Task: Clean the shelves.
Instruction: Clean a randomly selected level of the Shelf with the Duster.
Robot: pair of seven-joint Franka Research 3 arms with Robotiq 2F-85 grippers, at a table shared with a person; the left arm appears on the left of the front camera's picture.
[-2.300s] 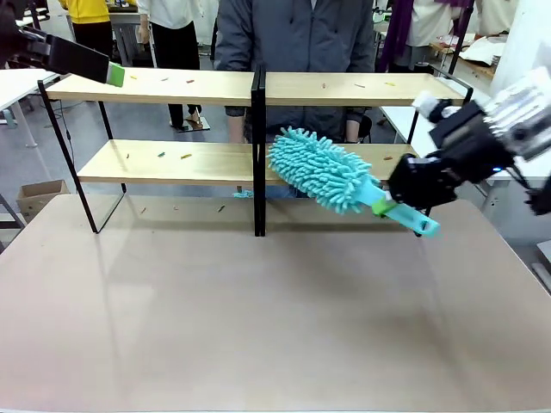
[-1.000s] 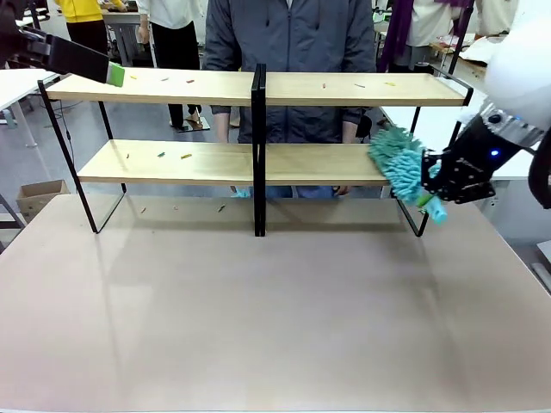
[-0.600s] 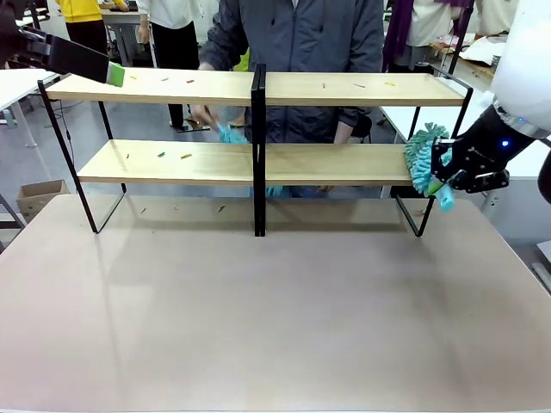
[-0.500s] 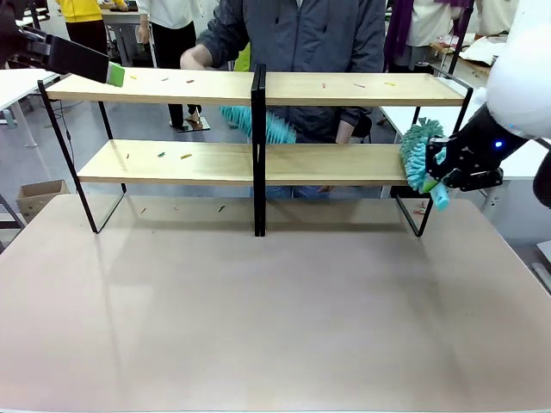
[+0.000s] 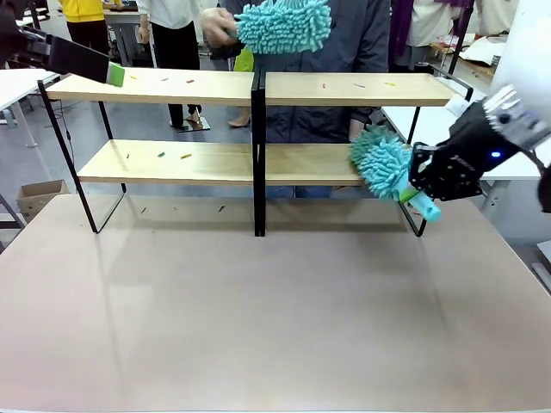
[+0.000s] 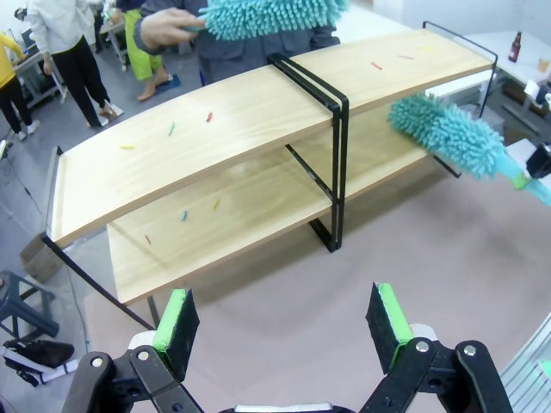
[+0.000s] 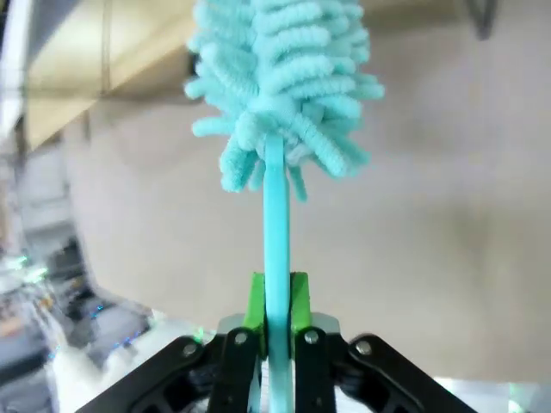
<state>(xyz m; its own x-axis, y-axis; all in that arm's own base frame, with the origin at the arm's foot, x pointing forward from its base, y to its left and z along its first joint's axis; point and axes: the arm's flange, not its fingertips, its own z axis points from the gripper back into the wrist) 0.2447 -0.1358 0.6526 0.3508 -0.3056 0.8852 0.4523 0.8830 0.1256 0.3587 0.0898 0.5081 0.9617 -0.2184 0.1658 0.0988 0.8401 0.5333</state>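
While its jaws clamp tight on the thin handle of a teal duster, the right gripper points the fluffy head ahead at the lower board of the shelves. The left gripper hangs spread wide and empty, the shelves ahead of it dotted with coloured scraps.

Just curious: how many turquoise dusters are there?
2. One duster in the person's hand above the top shelf; another duster in the right tool by the lower shelf.

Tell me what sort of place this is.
Probably a robotics lab or workshop: the right gripper holds a duster at the shelves on a table, a person opposite raises a second duster, and white tables with more people stand behind.
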